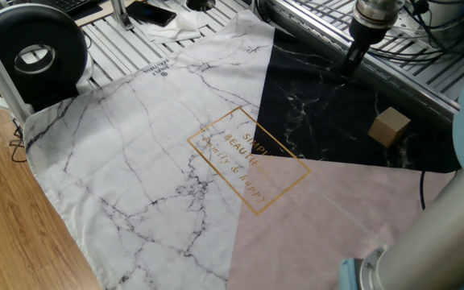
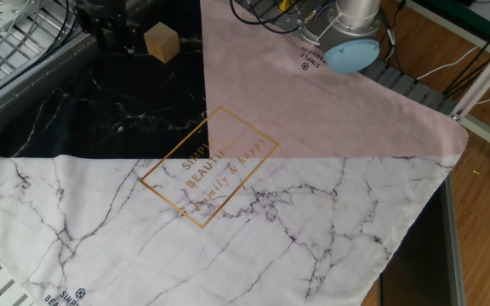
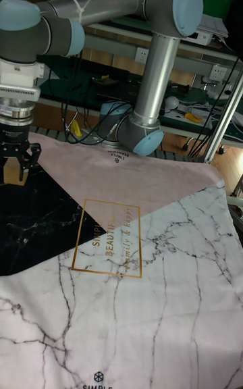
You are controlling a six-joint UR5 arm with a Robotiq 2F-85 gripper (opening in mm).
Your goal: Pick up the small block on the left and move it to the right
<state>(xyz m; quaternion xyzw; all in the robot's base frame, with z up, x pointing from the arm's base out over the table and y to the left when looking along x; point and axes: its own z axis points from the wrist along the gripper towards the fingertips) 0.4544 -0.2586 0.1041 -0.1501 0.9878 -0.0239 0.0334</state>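
Note:
The small block [image 1: 390,127] is a plain tan cube resting on the black marble part of the cloth [image 1: 312,121]. In the other fixed view the small block [image 2: 162,42] lies near the top edge. My gripper [image 1: 350,68] hangs above the cloth's black part, back-left of the block and apart from it. It is also seen as a dark shape, my gripper [image 2: 115,40], just left of the block. In the tall fixed view my gripper [image 3: 18,166] shows spread fingers with nothing held, and the small block [image 3: 9,171] peeks from behind them.
The cloth has white marble [image 1: 135,161], black and pink [image 1: 337,217] sections with gold lettering [image 1: 248,157]. A round black device [image 1: 31,52] and a phone [image 1: 151,12] lie at the back left. The arm's base [image 2: 351,38] and cables [image 1: 425,40] sit near the block's side.

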